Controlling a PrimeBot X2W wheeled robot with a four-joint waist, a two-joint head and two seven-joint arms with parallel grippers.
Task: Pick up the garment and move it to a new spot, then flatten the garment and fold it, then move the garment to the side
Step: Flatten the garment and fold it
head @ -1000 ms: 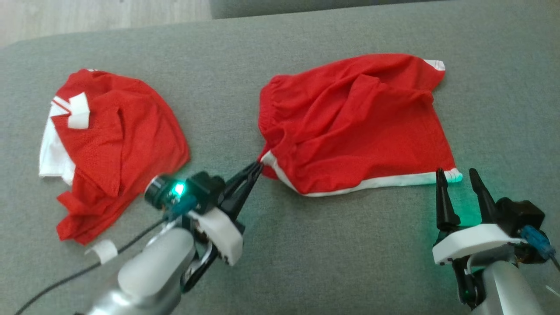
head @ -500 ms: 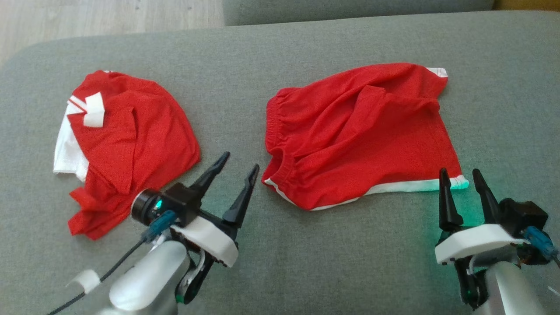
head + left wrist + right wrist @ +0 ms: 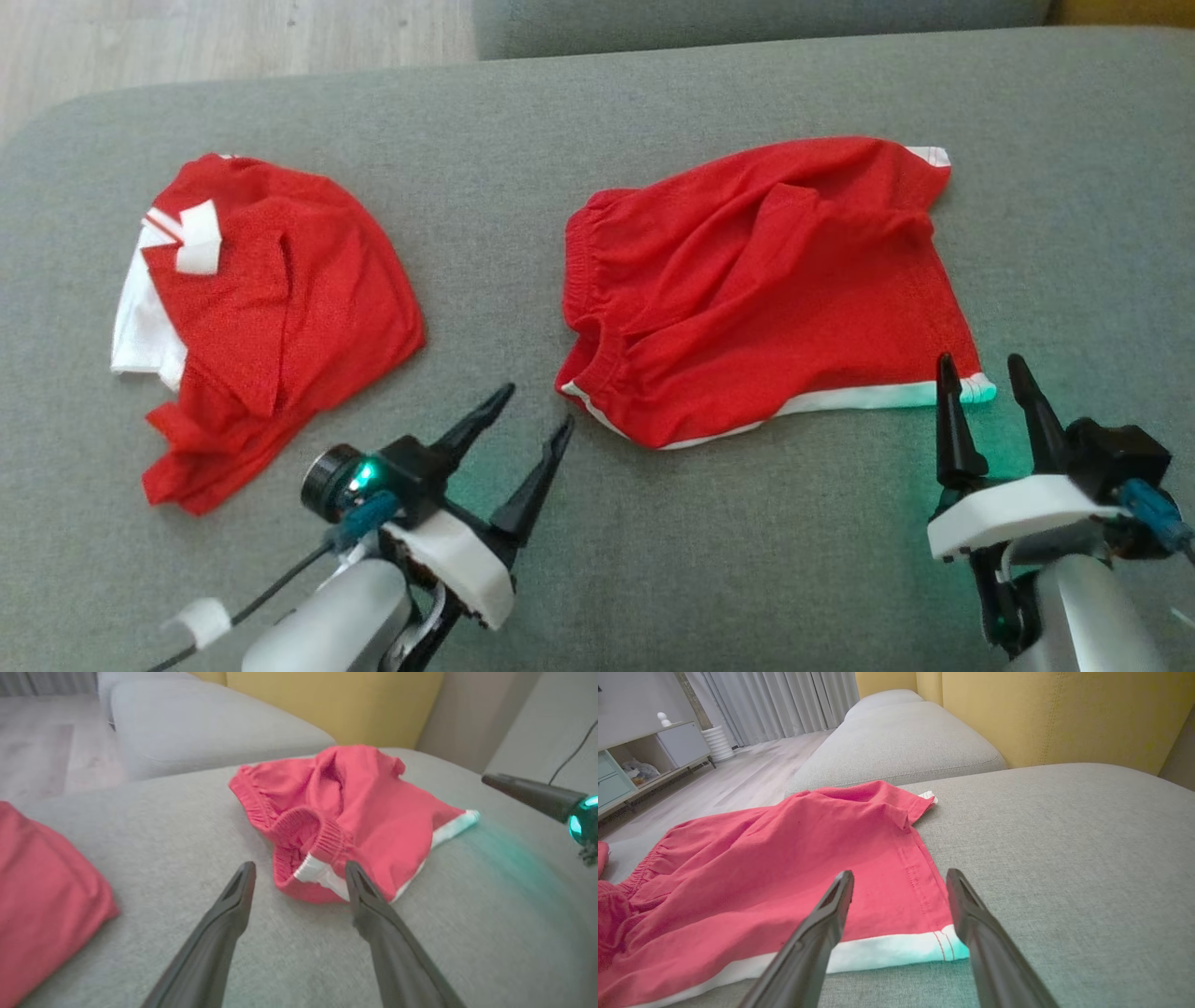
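Note:
Red shorts [image 3: 756, 280] with a white hem band lie rumpled on the grey sofa seat [image 3: 597, 560], waistband to the left. The left wrist view has the shorts [image 3: 345, 812] just beyond my fingertips, with the elastic waistband bunched at the near corner. My left gripper [image 3: 537, 411] stands open a short way left of that corner, touching nothing. My right gripper [image 3: 980, 369] is open at the white hem's right end. In the right wrist view the shorts [image 3: 784, 868] spread to the left, and the hem corner lies between my fingers [image 3: 831, 914].
A second red garment with white trim [image 3: 252, 308] lies crumpled on the left of the seat. Wooden floor [image 3: 233, 37] lies beyond the sofa's far left edge. A yellow backrest [image 3: 1064, 714] rises behind the seat. Another grey cushion [image 3: 196, 723] adjoins it.
My left gripper let go of the shorts' waistband corner, opened and drew back toward me. The corner stayed bunched up. The camera shifted slightly early on. The right gripper stayed put.

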